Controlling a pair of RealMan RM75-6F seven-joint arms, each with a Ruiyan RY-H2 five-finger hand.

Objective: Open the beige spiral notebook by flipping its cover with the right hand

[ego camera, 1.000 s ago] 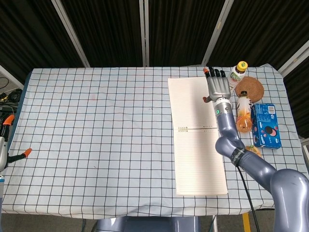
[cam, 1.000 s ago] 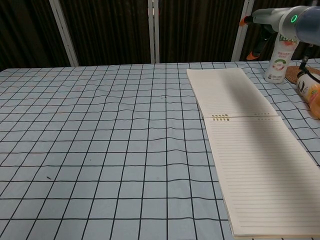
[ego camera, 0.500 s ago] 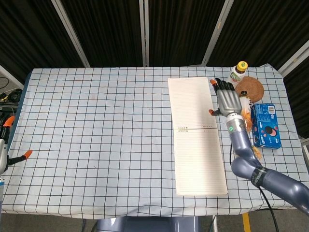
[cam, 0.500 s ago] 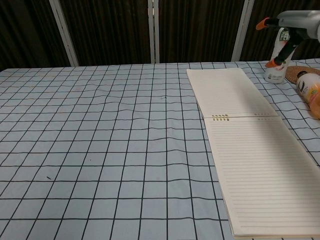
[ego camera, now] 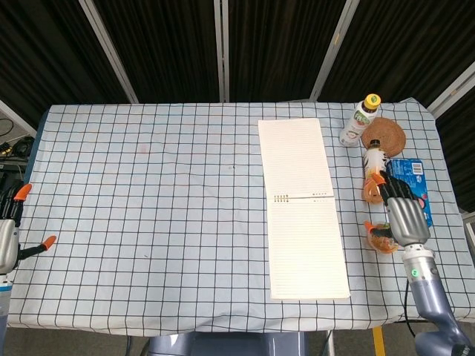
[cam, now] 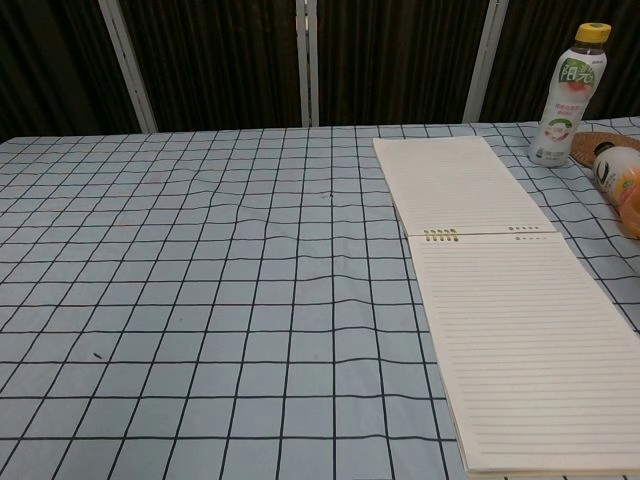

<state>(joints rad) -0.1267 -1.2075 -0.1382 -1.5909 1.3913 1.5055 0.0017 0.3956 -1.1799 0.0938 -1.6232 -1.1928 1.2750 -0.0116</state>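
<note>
The beige spiral notebook [ego camera: 303,206] lies open and flat on the checked tablecloth, right of centre, its lined pages up and the spiral binding across its middle; the chest view shows the notebook [cam: 500,290] the same way. My right hand [ego camera: 404,213] hovers at the table's right edge, well right of the notebook, fingers spread and holding nothing. My left hand [ego camera: 9,233] shows at the far left edge, off the table, fingers apart and empty. Neither hand appears in the chest view.
Right of the notebook stand a white bottle with a yellow cap [ego camera: 359,119], a round woven coaster [ego camera: 384,136], an orange drink bottle lying down [ego camera: 373,172], a blue biscuit box [ego camera: 410,187] and a small orange snack [ego camera: 381,236] under my right hand.
My right hand has drawn back from the notebook's top right corner, down and to the right, to the table's right edge. The notebook has stayed open and still.
</note>
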